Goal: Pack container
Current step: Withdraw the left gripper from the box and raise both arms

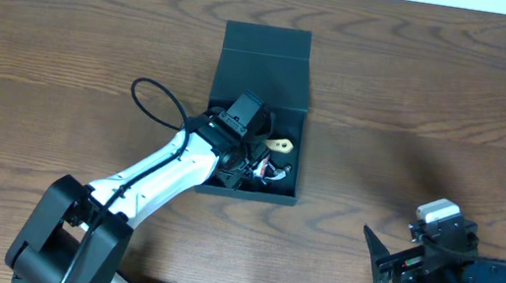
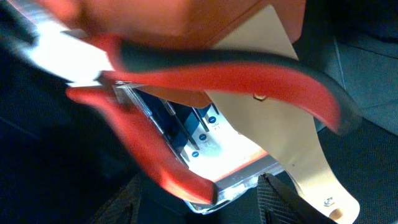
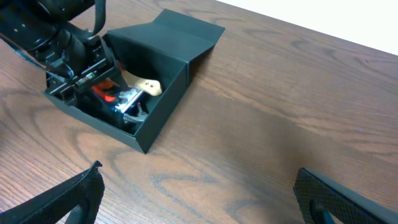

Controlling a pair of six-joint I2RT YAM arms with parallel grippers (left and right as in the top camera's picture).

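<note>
The black container (image 1: 302,158) stands open mid-table, its flap lid (image 1: 266,49) folded back; it also shows in the right wrist view (image 3: 163,106). Inside lie red-handled pliers (image 2: 217,68), a clear packet of bits (image 2: 217,155) and a tan flat tool (image 2: 280,124), the last also seen from overhead (image 1: 279,145). My left gripper (image 2: 205,202) reaches down into the container (image 1: 249,159). Its fingers are apart, with the packet's corner and a plier handle end between them. My right gripper (image 3: 199,193) is open and empty over bare wood at the front right (image 1: 389,265).
The left arm's black cable (image 1: 155,98) loops over the table left of the container. The left arm (image 3: 68,50) covers the container's left half. The wooden table (image 1: 454,120) extends to a white edge at the back.
</note>
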